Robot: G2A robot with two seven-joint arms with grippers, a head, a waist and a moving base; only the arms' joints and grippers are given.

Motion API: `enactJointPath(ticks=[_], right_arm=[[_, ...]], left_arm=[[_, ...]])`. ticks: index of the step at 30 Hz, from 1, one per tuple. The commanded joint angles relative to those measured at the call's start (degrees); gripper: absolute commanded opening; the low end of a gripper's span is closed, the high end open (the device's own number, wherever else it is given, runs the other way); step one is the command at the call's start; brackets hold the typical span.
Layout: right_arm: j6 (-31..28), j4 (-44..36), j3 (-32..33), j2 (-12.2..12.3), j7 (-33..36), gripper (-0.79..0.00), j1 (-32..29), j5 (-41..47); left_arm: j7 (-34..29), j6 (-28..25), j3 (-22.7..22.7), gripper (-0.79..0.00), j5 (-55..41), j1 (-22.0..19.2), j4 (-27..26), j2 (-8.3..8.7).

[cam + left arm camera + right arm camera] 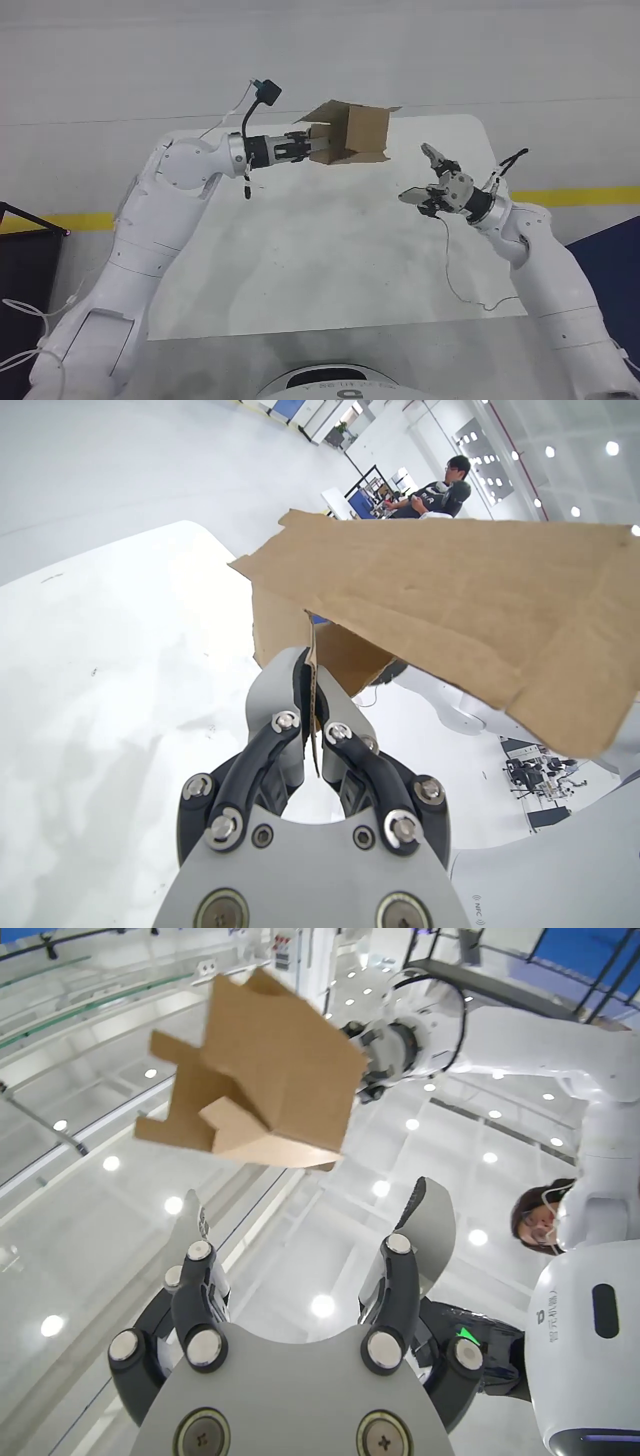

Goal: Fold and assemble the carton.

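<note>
Above the worktop's (330,260) far edge hangs the carton (352,132), opened into a tube, its flaps apparently unfolded. The left pincer (311,685) is clamped on one panel edge. The right pincer (420,173), spread apart near the right edge, should next fold a flap inward.

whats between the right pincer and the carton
Nothing. In the top view the stretch from the open right pincer to the carton, held by the left pincer, is bare table.
</note>
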Motion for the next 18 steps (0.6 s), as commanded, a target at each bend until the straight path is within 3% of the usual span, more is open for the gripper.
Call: enactJointPath(ticks=[1,14,16,18], right_arm=[[-0.86,0.3,0.41,-0.02,1.26,0.0,-0.3,0.0],[-0.86,0.3,0.41,-0.02,1.26,0.0,-0.3,0.0],[-9.09,-1.53,1.89,0.23,-0.23,0.0,0.54,-10.76],[-16.33,-2.32,2.49,0.31,3.54,0.0,0.15,-19.48]], left_arm=[[0.04,-0.03,0.04,-0.785,-0.02,-0.02,0.04,-0.01],[0.04,-0.03,0.04,-0.785,-0.02,-0.02,0.04,-0.01],[0.5,0.54,0.28,-0.785,0.41,0.47,-0.35,-0.02],[-0.09,2.04,0.69,-0.785,0.86,0.93,-1.0,0.04]])
